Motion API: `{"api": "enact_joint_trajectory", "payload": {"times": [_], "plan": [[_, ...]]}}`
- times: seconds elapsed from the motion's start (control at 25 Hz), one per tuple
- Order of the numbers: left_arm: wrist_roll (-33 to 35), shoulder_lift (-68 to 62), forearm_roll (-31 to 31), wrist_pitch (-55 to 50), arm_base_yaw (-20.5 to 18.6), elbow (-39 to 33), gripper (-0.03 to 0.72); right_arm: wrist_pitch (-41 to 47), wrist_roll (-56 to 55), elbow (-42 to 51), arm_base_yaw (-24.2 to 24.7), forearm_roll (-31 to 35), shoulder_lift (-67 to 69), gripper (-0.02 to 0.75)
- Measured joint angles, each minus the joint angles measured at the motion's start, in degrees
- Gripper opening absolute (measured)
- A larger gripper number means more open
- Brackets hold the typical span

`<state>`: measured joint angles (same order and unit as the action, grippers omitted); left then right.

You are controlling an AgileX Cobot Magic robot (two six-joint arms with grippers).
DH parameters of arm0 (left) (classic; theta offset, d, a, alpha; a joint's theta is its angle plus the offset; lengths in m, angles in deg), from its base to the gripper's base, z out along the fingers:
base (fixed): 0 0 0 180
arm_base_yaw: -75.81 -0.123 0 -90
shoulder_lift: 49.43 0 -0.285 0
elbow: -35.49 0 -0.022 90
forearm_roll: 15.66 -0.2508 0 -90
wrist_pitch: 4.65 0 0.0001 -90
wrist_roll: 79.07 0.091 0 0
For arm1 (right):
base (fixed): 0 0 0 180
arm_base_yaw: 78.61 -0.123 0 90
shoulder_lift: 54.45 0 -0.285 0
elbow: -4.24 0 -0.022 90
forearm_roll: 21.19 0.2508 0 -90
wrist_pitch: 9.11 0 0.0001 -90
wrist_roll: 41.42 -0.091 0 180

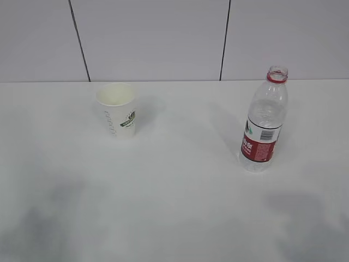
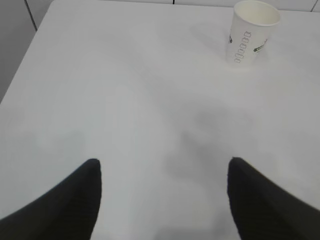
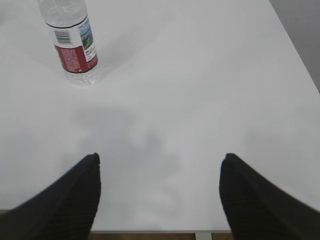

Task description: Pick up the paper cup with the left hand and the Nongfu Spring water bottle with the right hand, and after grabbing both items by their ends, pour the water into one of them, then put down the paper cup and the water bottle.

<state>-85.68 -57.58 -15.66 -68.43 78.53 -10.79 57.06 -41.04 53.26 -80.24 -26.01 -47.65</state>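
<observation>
Two spread, empty end effectors, left point(image 2: 162, 200) and right point(image 3: 160, 200), well short of paper cup point(image 2: 251, 33) and bottle point(image 3: 71, 42).

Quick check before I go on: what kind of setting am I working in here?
Probably a lab or test bench rather than a home: a bare white table, a plain white panelled wall behind it, and only two props set out, a paper cup and an uncapped water bottle.
</observation>
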Motion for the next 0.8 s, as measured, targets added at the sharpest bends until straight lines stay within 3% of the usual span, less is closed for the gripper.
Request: {"api": "enact_joint_trajectory", "payload": {"times": [0.8], "plan": [[0.0, 0.0, 0.0, 0.0, 0.0, 0.0, 0.570, 0.0, 0.0, 0.0, 0.0, 0.0, 0.0, 0.565]]}}
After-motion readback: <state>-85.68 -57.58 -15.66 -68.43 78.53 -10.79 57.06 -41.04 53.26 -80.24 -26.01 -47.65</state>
